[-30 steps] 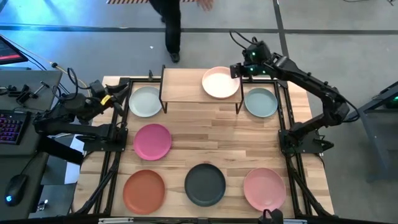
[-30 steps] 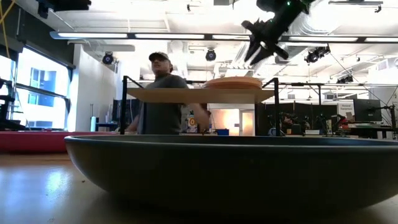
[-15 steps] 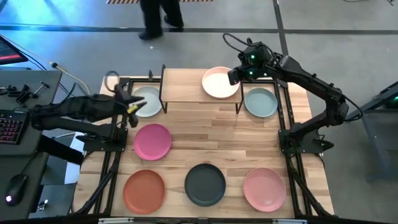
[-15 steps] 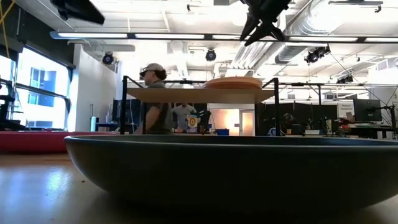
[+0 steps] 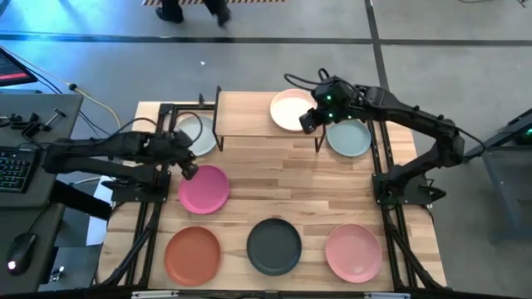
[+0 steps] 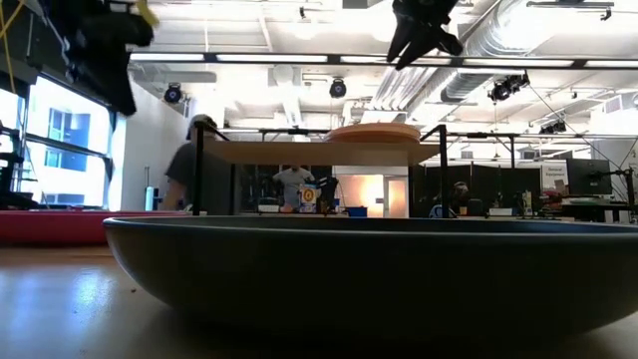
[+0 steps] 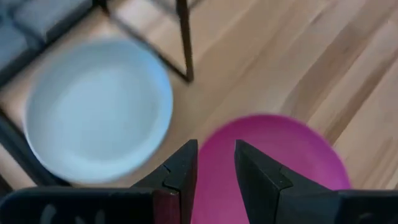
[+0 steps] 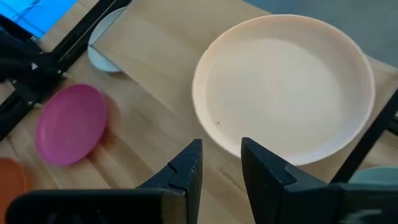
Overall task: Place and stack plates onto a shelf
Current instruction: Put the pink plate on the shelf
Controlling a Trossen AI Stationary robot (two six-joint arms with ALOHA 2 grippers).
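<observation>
A: Now that the left claw (image 5: 188,169) has swung in over the magenta plate (image 5: 204,188), fingers slightly apart and empty, that's the next pick, I'd say.

B: Farther off, the right claw (image 5: 306,122) — also empty, part open — has drifted in over the near edge of the peach plate (image 5: 289,108) on the shelf (image 5: 243,114).

Peach plate (image 5: 292,110) on shelf (image 5: 243,114) (right end), six plates on tabletop

We're seeing matte smooth plates: magenta plate (image 5: 204,188), peach plate (image 8: 283,87). Shelf (image 5: 245,113) top is showing light wood grain on thin black metal legs; butcher-block tabletop (image 5: 283,178) looking slightly glossy.
</observation>
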